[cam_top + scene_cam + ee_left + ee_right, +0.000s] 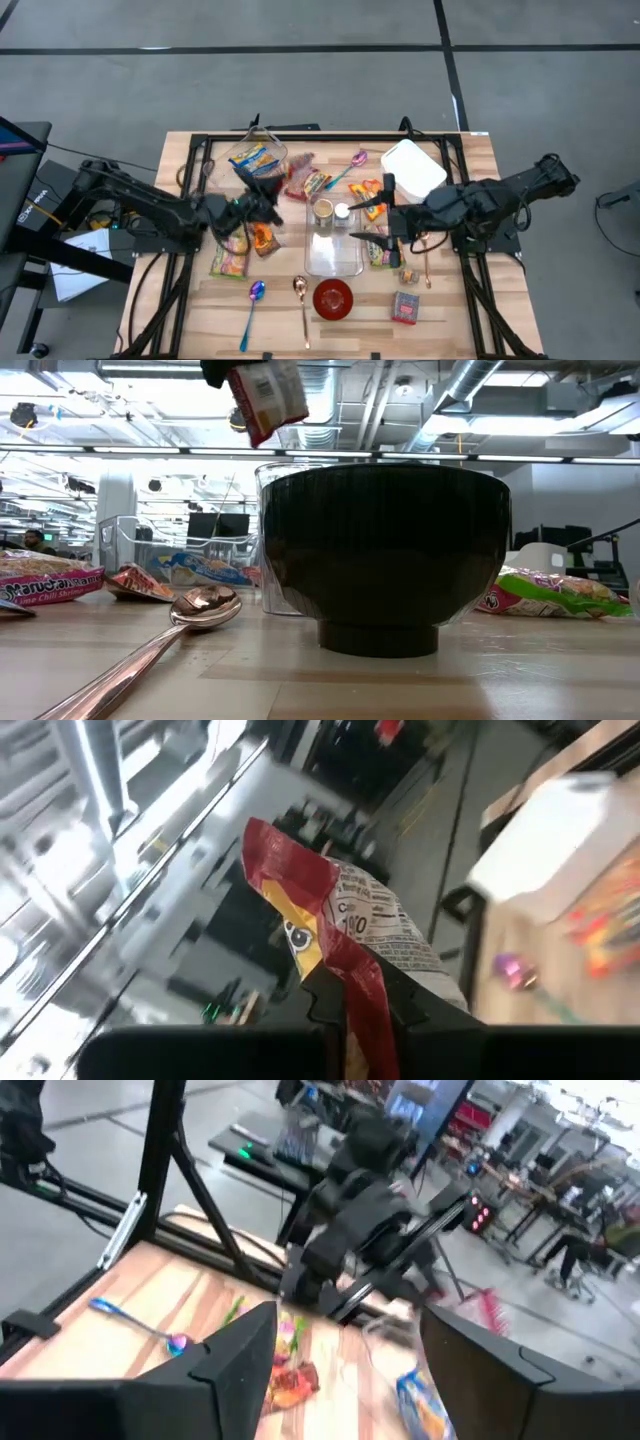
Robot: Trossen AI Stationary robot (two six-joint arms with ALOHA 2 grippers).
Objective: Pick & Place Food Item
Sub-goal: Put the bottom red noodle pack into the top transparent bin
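The left tool is pinching a red and yellow food packet, its fingers pressed tight on the packet's lower edge. In the low view that packet hangs high in the air, well above the dark bowl and the copper spoon lying on the bench. From overhead, the left tool sits over the left-middle of the bench, among other snack packets, and near the clear container at the bench's centre. The right tool has its fingers spread and holds nothing; it hovers over the right-middle of the bench, close to the white box.

The step in hand looks like carrying the lifted packet to its drop place, probably one of the containers on the bench; which one cannot be told from the pictures. To do it well, the left arm should keep the packet high enough to clear the container's rim, travel smoothly so the floppy packet does not swing or slip from a thin edge grip, and release only once it is centred and low over the target. The right arm is best kept clear of that path.
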